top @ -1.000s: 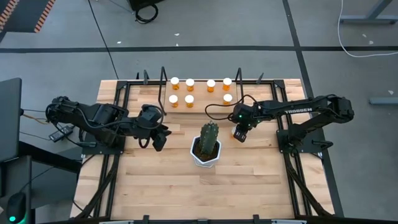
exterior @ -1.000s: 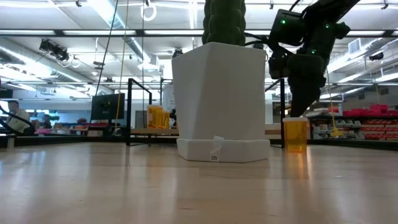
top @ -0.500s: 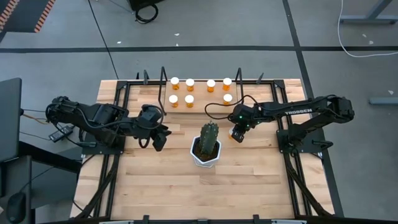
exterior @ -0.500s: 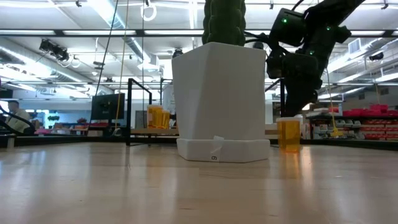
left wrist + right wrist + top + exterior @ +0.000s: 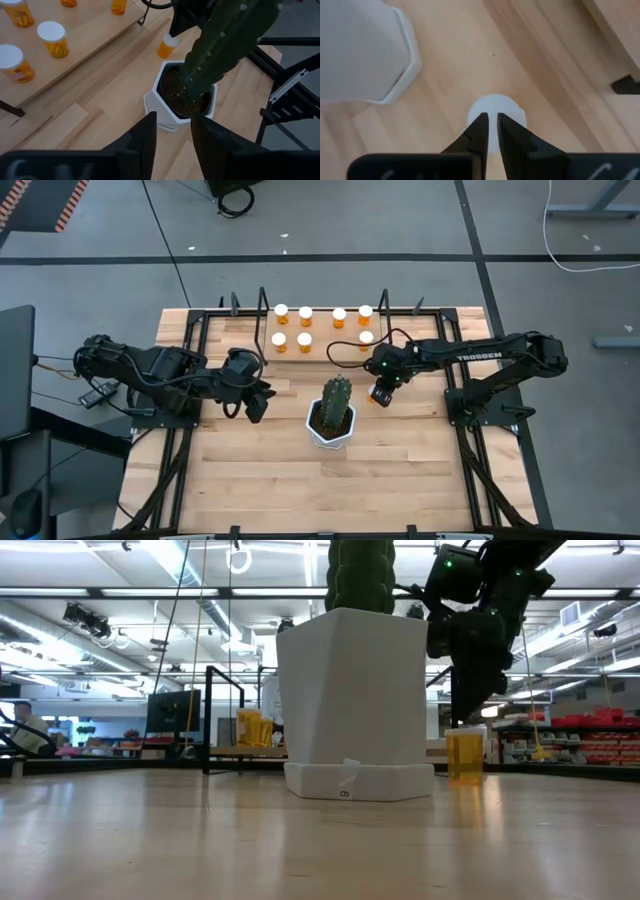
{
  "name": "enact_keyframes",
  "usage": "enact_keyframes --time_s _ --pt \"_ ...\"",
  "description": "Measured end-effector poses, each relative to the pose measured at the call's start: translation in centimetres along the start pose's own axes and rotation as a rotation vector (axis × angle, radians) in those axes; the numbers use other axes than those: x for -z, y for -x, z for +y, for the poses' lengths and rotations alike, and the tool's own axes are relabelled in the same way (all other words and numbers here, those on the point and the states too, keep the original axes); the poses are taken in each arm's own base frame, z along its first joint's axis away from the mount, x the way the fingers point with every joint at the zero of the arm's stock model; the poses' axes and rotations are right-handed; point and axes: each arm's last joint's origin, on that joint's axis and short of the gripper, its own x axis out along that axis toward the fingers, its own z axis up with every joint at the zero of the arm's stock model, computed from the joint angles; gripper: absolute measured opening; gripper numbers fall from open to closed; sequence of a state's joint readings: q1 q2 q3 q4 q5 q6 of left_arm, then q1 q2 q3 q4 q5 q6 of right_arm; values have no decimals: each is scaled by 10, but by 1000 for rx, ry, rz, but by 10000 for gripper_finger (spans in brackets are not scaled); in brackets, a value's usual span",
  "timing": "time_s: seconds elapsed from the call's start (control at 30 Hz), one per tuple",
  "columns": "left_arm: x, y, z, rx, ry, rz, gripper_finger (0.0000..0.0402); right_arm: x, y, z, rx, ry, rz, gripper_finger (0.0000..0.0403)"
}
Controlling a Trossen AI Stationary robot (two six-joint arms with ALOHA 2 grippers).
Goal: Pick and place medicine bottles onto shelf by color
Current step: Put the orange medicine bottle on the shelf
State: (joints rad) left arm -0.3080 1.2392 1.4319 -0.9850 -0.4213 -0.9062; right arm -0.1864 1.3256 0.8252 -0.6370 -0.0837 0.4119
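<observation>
One medicine bottle, orange with a white cap, stands upright on the table right of the cactus pot; it also shows in the left wrist view. My right gripper hangs straight over its cap, fingers shut with only a thin slit and nothing between them. Several more bottles stand on the shelf at the far edge. My left gripper waits open left of the cactus, holding nothing. My right gripper points steeply down at the bottle's white cap from above, its shut fingertips right over the cap's middle. Whether they touch the cap I cannot tell. The bottle stands upright with its base on the table.
The green cactus in its white pot stands mid-table, just left of my right gripper and the bottle. The shelf's black rod frames rise at both ends. Bare wood lies toward the near edge.
My right gripper has moved a little toward the cactus pot and risen slightly, tipping a bit. The bottle below it has slid a short way toward the pot, still upright on the table.
</observation>
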Motion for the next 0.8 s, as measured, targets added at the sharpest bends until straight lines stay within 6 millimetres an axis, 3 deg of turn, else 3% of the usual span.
enact_keyframes --time_s 0.3,0.5,0.8 --pt "0 0 0 1 1 -1 128 -2 9 5 -93 85 68 62" --pt "0 0 0 2 1 -1 131 -5 13 7 -109 204 55 149" --pt "0 0 0 2 5 -1 133 -6 13 4 -1 411 17 289"
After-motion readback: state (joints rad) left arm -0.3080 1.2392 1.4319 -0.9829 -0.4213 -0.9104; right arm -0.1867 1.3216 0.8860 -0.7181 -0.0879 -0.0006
